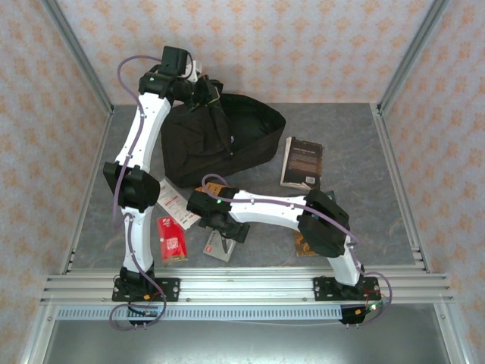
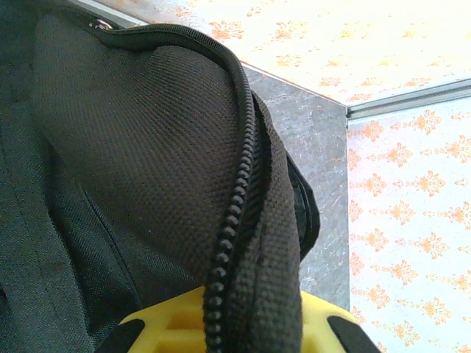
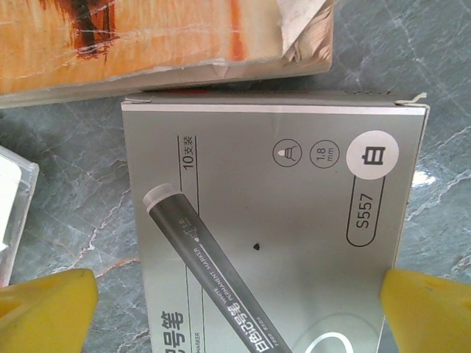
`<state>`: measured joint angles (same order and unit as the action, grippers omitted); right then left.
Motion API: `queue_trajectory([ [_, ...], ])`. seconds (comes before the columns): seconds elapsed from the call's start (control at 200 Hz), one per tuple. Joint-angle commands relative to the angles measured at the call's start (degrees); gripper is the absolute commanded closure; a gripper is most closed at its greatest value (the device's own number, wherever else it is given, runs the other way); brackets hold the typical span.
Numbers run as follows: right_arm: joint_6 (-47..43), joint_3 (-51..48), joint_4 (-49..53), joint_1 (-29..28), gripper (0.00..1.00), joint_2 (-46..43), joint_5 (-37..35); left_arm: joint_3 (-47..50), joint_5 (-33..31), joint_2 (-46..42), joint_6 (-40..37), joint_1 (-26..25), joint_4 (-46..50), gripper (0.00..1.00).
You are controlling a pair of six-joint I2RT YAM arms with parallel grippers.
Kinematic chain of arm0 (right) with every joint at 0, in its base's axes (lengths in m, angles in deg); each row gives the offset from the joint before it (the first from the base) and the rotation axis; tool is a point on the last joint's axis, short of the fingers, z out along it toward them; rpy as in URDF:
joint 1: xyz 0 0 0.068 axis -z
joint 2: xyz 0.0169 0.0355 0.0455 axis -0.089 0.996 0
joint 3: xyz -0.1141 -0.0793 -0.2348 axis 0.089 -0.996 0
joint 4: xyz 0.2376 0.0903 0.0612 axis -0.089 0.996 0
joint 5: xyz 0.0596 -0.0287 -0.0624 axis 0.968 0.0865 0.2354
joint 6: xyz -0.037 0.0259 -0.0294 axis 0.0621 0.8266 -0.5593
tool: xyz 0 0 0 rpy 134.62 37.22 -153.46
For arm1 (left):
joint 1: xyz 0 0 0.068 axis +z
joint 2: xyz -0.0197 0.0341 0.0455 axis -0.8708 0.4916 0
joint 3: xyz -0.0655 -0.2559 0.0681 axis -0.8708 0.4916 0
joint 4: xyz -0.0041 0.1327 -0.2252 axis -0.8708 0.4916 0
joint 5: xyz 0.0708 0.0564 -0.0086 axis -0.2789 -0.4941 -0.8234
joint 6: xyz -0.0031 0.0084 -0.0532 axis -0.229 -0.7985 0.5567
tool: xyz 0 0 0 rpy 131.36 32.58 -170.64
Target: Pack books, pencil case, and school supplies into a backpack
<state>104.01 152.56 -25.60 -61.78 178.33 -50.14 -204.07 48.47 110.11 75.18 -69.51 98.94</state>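
The black backpack (image 1: 220,140) lies open at the back of the table. My left gripper (image 1: 195,85) is at its top rim, shut on the zip edge (image 2: 235,220), which runs down between the yellow fingers (image 2: 165,327). My right gripper (image 3: 235,309) hovers open over the grey flat box (image 3: 272,220), a marker box with a dark pen picture, one yellow fingertip (image 3: 44,305) off each side. In the top view this gripper (image 1: 223,226) hangs above the box (image 1: 220,248). An orange-covered book (image 3: 147,37) lies just beyond the box. The black book (image 1: 303,163) lies to the right.
A red packet (image 1: 172,241) and a white-and-red card (image 1: 176,203) lie by the left arm. A brownish book corner (image 1: 305,244) pokes out under my right elbow. A white clear-edged item (image 3: 11,213) sits left of the grey box. Metal frame rails edge the table.
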Motion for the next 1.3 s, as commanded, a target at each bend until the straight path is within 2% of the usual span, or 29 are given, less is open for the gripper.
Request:
queue_trajectory([
  [0.0,-1.04,-0.79,3.84,-0.54,0.01,-1.35,-1.43,0.12,1.94,-1.37,0.52,0.52,-3.64,1.00],
  [0.545,-2.11,-1.32,5.53,-1.11,0.01,-4.03,-1.84,0.71,2.30,-2.01,0.74,0.51,-3.94,1.00],
  [1.296,-3.88,-4.93,-4.38,0.60,0.01,1.43,2.03,1.48,2.56,-2.67,0.64,0.51,-4.37,1.00],
])
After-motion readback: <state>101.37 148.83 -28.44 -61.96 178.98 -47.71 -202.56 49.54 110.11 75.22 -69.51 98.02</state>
